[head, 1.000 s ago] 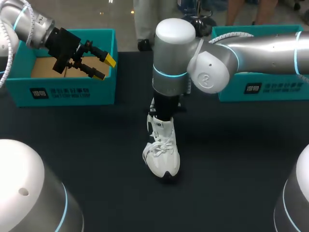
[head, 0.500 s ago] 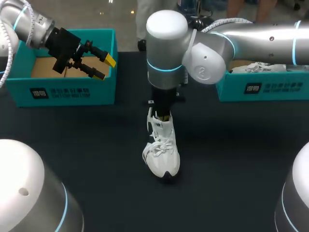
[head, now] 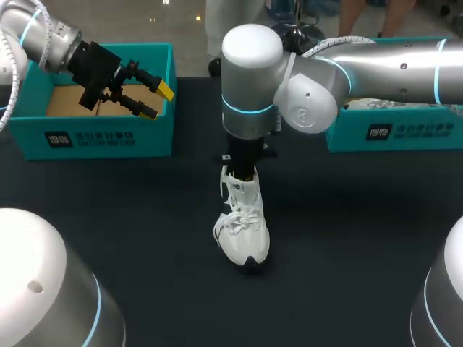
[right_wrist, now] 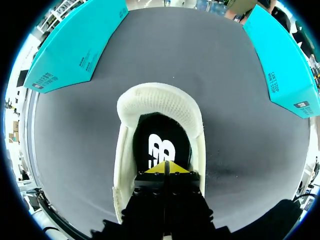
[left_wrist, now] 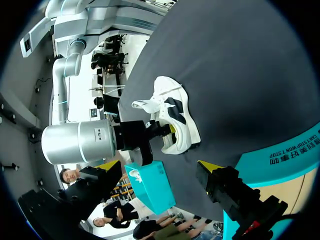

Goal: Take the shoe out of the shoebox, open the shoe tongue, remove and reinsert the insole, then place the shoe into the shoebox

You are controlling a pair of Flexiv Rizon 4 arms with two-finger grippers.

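The shoe (head: 244, 224) is unboxed, with the right tool (right_wrist: 166, 167) closed, tips set on its insole (right_wrist: 161, 145). The left tool (head: 155, 101) is held open at 10 o'clock. Insole work and reboxing are judged outstanding.

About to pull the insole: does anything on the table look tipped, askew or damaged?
Nothing stands out. The shoe stands upright on its sole, with the insole flat inside. The right gripper is shut, tips in the shoe's opening; the left gripper hangs open over the left shoebox.
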